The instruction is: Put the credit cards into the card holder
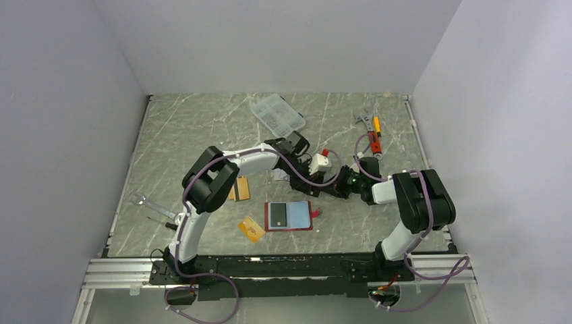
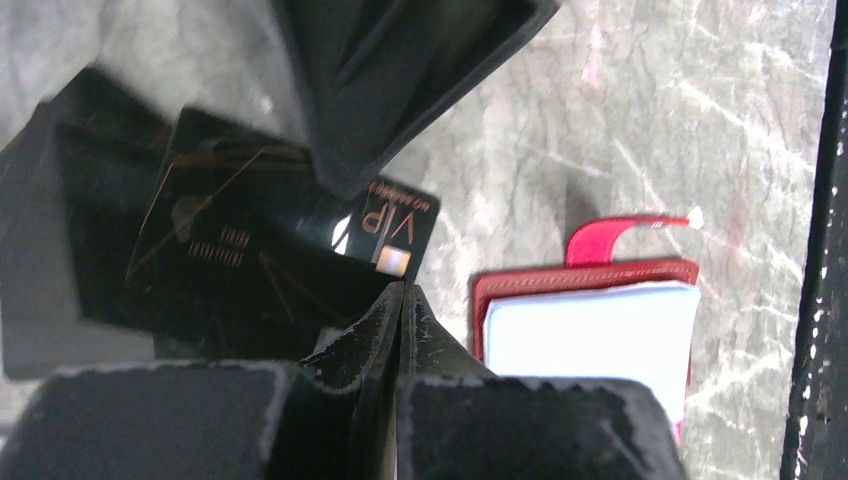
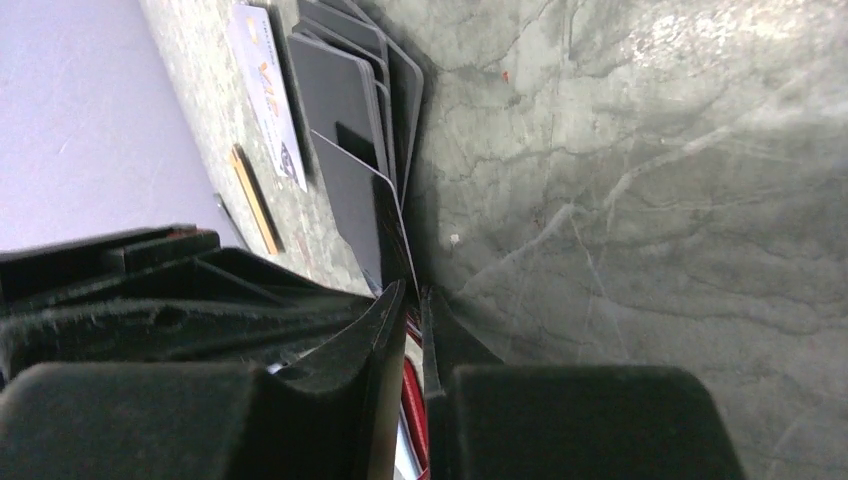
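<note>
Left wrist: right gripper [image 3: 410, 300] pinches the dark card [image 2: 250, 250], left gripper [image 2: 402, 295] clenched empty, card holder [image 2: 590, 300] open just beside, basewards.

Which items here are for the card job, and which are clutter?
Job: open red leather-like card holder; orange-gold plastic card; orange card with black stripe; dark VIP card.
Clutter: clear plastic compartment box; silver metal wrench; orange-handled tool.
</note>
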### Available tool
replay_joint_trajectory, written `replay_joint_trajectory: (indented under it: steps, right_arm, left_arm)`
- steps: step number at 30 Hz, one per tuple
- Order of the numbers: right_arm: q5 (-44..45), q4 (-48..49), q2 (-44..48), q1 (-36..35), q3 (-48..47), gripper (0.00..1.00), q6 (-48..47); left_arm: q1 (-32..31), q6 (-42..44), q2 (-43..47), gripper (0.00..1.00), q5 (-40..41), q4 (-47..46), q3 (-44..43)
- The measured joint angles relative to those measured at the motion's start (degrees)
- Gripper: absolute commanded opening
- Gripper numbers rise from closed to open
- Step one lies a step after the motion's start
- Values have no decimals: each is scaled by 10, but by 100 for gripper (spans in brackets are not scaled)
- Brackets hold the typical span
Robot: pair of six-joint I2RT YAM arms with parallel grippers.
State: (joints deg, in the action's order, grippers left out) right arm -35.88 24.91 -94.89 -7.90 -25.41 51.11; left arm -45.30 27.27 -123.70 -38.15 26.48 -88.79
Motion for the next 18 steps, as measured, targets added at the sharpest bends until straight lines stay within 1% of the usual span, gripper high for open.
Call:
replay_joint_trajectory:
  steps: [5, 9, 13, 18]
  right_arm:
    - [-3, 2, -3, 0, 0, 5, 4]
    - [-1, 1, -3, 0, 0, 2, 5]
    - [4, 1, 3, 0, 5, 1, 5]
    - [11, -5, 19, 0, 14, 2, 5]
  left_arm:
    - [32, 16, 0, 7, -17, 24, 0]
    - [40, 20, 2, 11, -20, 34, 0]
    - [40, 12, 15, 12, -20, 30, 0]
    - [40, -6, 27, 12, 6, -10, 0]
